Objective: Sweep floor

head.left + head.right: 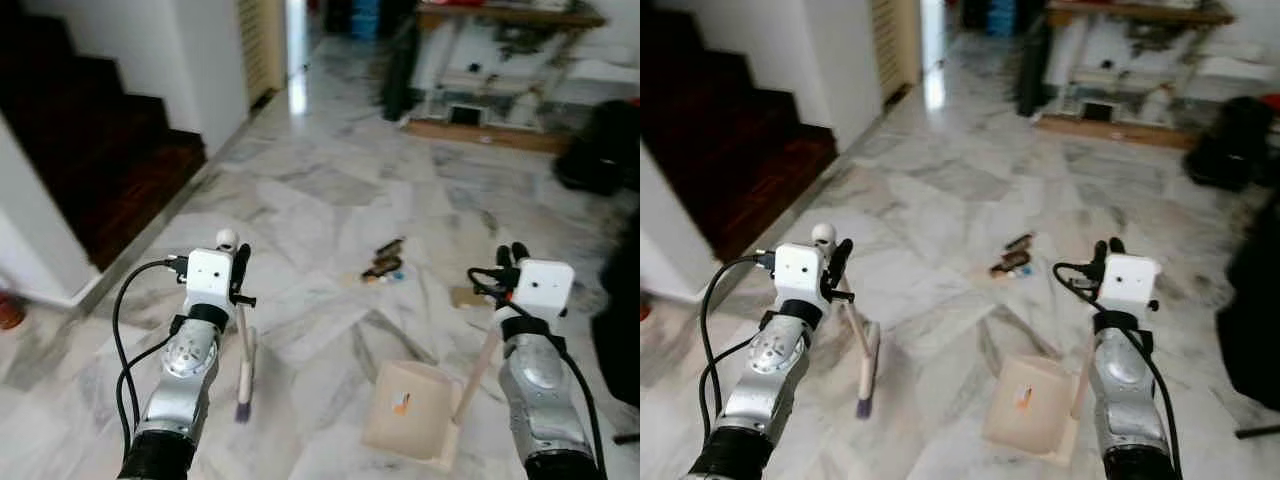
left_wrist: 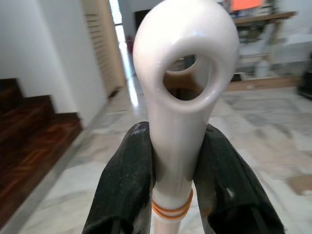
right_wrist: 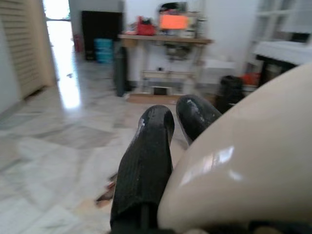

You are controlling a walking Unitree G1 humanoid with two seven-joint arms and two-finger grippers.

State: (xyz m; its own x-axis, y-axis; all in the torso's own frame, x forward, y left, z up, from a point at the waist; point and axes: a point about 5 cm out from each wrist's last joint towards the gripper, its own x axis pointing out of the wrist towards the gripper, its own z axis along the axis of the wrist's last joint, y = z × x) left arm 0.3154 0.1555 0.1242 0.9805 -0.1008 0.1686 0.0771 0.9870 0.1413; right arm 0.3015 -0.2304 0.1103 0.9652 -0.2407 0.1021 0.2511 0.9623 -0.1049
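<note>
1. Left eye view: left pincer [image 1: 236, 262] clamps the white handle of a small broom [image 1: 243, 370]. Handle slants down; dark bristle tip sits at or just above the marble floor [image 1: 330, 190].
2. Left wrist view: both black fingers [image 2: 127, 180] pressed tight against the handle, just under its looped hanging end. Grip looks firm.
3. Right pincer [image 1: 512, 258] carries a beige dustpan [image 1: 408, 408] by its long upright handle; pan mouth low, near the floor, ahead of the robot and between the arms. Right wrist view has the fingers close together beside the handle's rounded top; closed on it, by my reading.
4. Debris [image 1: 384, 264]: small dark scraps with a bit of blue, lying on the floor ahead, well apart from both broom and pan.
5. Step in hand, as judged: tools gripped, approach to the litter under way; no sweeping contact yet.
6. Next move calls for closing on the scraps, setting the pan lip flat on the floor just beside them, then drawing the bristles across toward the pan.
</note>
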